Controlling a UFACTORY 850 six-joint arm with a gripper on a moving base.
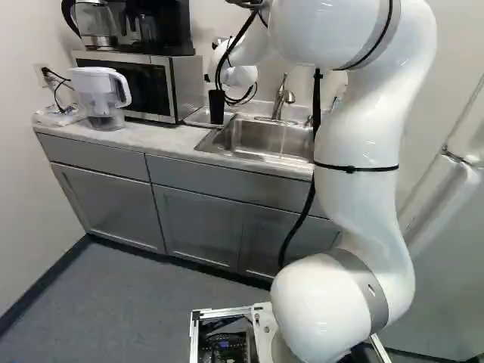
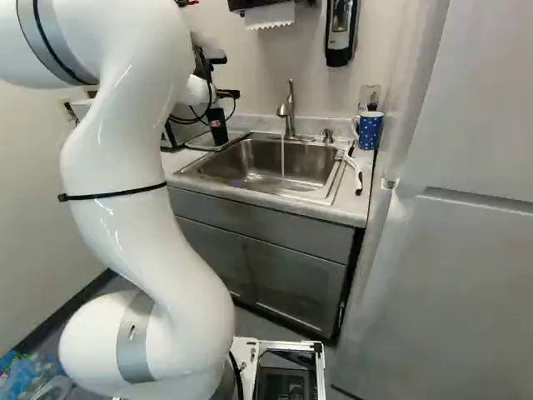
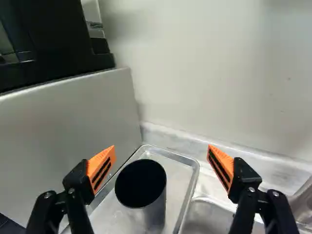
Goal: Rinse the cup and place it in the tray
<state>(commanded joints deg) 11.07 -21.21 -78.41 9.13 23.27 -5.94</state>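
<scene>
1. Gray cabinets (image 1: 197, 227) run along the wall, topped by a pale surface (image 1: 147, 138) with a steel sink (image 2: 225, 162) let into it.
2. Water is falling from the faucet (image 2: 290, 117) down into the sink, well apart from the cup.
3. That black cup (image 3: 141, 185) is over in the metal tray (image 3: 186, 204), standing upright with its mouth up, on the microwave's side of the sink.
4. Look at the pincer (image 2: 215, 98): it's spread wide right above there, orange pads (image 3: 103, 165) on either side of the cup and neither one touching it.
5. The white arm (image 1: 359, 136) reaches out over the surface toward that corner.
6. Beside the tray sits the microwave (image 1: 175, 89), a coffee maker (image 1: 172, 26) on top, and a white-lidded pitcher (image 1: 98, 92) stands in front of it.
7. On the sink's other side there's a blue mug with white dots (image 2: 369, 131), and a brush (image 2: 356, 173) lies near it.
8. Up on the wall hang a paper towel (image 2: 270, 15) and a soap dispenser (image 2: 339, 32).
</scene>
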